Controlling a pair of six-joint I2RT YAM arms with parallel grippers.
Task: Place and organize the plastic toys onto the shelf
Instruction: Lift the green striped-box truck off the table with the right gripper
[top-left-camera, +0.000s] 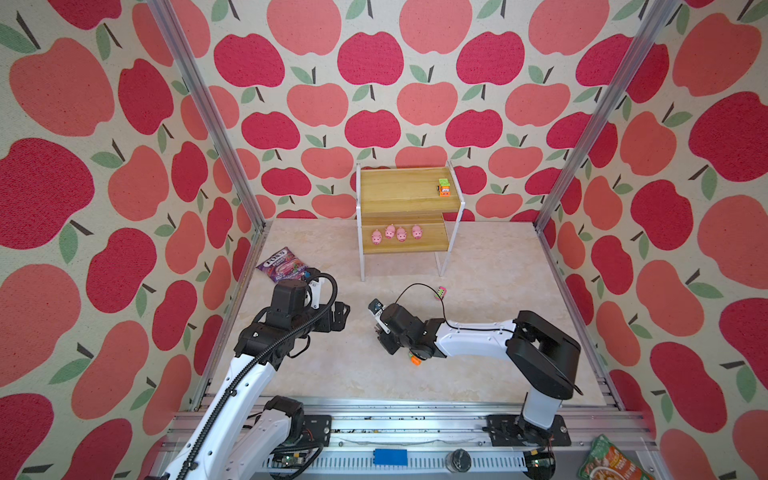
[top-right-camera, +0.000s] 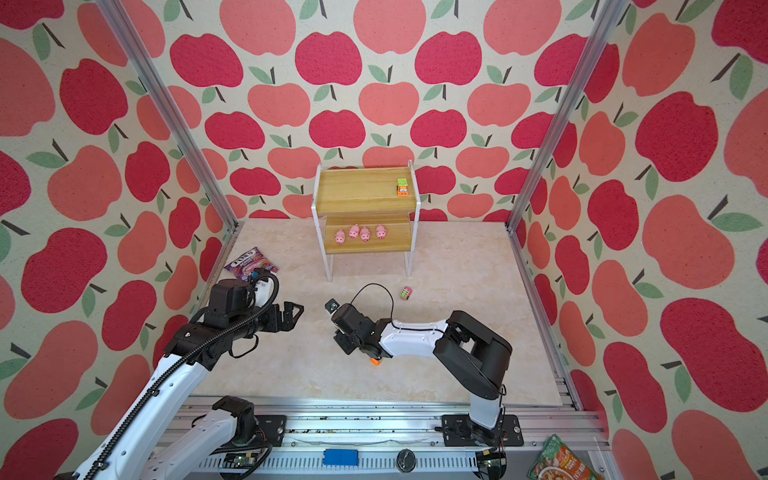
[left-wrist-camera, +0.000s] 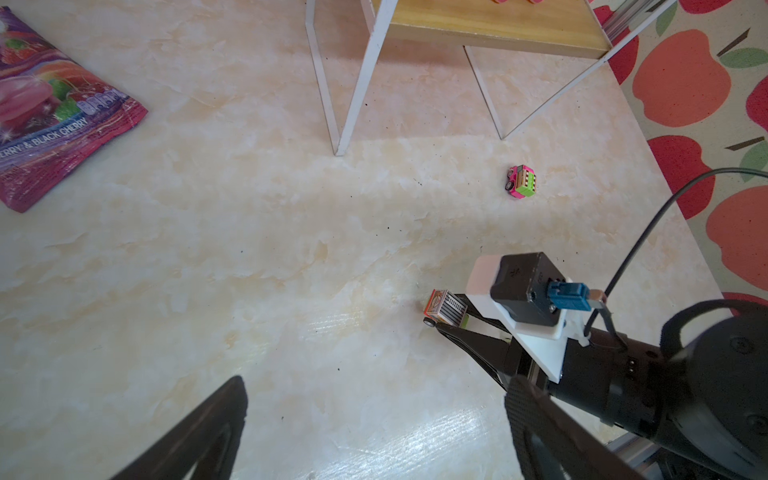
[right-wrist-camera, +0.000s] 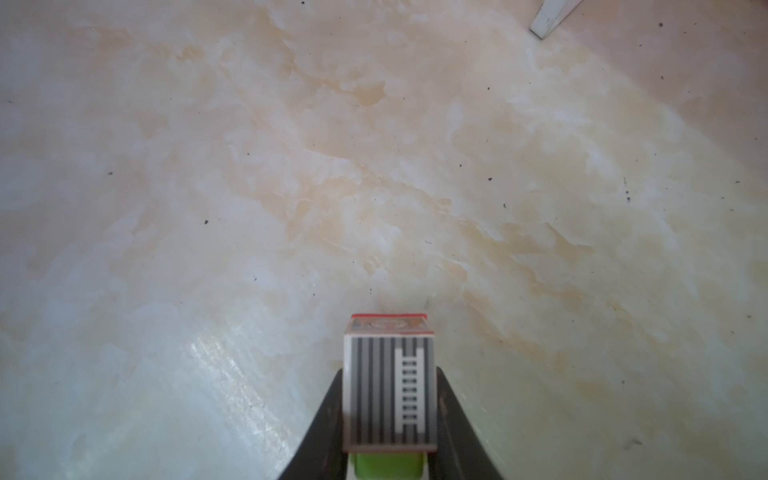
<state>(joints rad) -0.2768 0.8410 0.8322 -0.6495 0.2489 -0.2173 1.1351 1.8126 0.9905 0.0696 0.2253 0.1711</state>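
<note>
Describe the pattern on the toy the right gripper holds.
The toy has grey stripes and a white ladder; best in right wrist view.

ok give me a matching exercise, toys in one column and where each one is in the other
Toys:
1 pigs
2 pink car
3 striped truck
4 orange car

Places:
a in the right claw
b top board
c table
d lower board

Pairs: 1-d, 2-c, 3-a, 4-b
</note>
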